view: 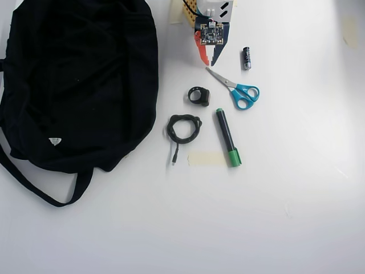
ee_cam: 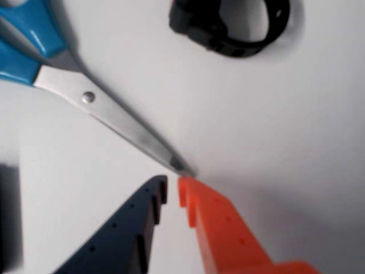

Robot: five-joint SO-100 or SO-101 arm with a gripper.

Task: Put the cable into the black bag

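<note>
The cable [view: 170, 129] lies as a small loose black coil on the white table in the overhead view, its tail pointing down; the wrist view does not show it. To its left spreads the large black bag [view: 85, 74], with strap handles at the lower left. My gripper [view: 209, 63] hangs near the top centre, well above the coil as that view shows it. In the wrist view the gripper [ee_cam: 173, 191] has a navy and an orange finger a narrow gap apart, with nothing between them. Its tips sit just off the scissors' point.
Blue-handled scissors [ee_cam: 114, 117] [view: 219, 77] lie just ahead of the fingertips. A thick black ring-shaped strap [ee_cam: 197, 25] [view: 203, 98] sits between gripper and coil. A green-capped marker [view: 227, 134], a battery [view: 246, 58] and a strip of tape [view: 206, 158] lie nearby.
</note>
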